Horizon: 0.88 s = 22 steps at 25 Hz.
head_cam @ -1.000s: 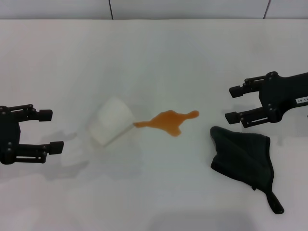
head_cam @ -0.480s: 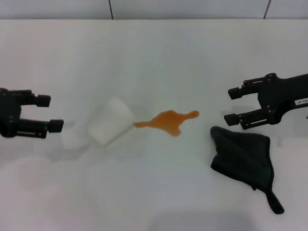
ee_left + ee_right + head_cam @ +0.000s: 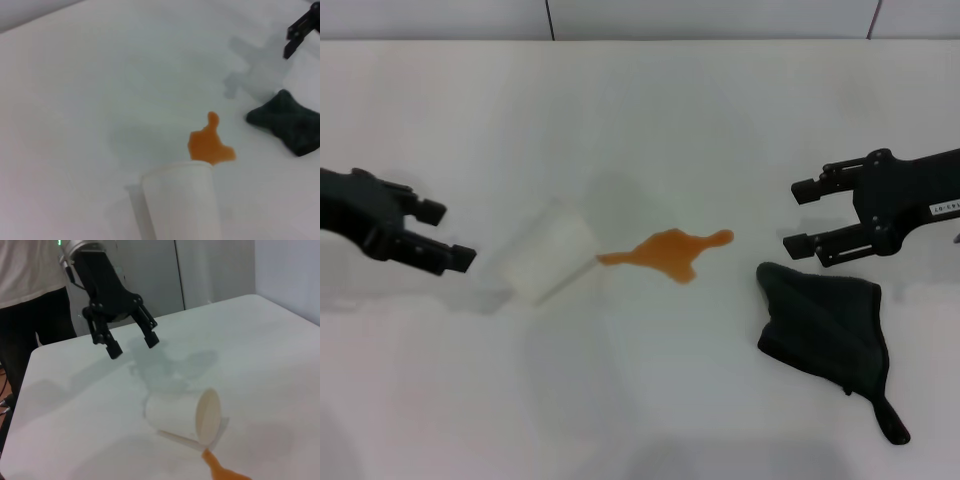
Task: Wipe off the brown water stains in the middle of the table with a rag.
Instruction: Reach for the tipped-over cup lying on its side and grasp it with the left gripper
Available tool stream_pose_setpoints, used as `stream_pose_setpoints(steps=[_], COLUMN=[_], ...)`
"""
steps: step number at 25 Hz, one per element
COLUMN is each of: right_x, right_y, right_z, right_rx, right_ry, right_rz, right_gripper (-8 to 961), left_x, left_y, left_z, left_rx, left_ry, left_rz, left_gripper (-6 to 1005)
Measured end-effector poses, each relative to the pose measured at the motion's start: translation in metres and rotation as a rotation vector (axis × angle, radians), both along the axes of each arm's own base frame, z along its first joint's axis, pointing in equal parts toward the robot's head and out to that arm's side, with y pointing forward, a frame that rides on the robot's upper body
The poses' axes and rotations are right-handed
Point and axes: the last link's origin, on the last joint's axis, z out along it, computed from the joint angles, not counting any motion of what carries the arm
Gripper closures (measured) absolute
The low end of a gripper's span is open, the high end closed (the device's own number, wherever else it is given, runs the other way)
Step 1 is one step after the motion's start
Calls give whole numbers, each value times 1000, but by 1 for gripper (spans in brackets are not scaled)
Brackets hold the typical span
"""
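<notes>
Setting. A broad, smooth white worktop fills the head view; beyond its far edge runs a pale grey wall divided by thin dark vertical seams. The right wrist view shows grey panelled walls behind the worktop's far corner and a standing person in a white top and dark trousers. Lighting is even, with soft shadows

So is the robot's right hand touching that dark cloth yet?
Apart. In the head view, the right gripper hangs open beside the rag, with white table visible between its fingers and the cloth.
</notes>
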Motion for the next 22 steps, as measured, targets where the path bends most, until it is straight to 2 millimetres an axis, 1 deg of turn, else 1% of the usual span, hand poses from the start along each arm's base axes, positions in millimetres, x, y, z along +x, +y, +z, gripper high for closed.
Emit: stream_pose_setpoints(steps=[5, 11, 22], right_x=[-1, -6, -7], right_y=[1, 3, 6], right_z=[1, -1, -5], right_rx=[4, 7, 14], right_ry=[-1, -3, -16], right_rz=[6, 18, 23], right_gripper=[206, 206, 207], left_x=[9, 8, 5], left_y=[9, 12, 17], left_z=[-11, -29, -49], left_rx=[-5, 2, 13], left_ry=[65, 124, 92], left_rz=[-8, 5, 24], left_gripper=[117, 117, 118])
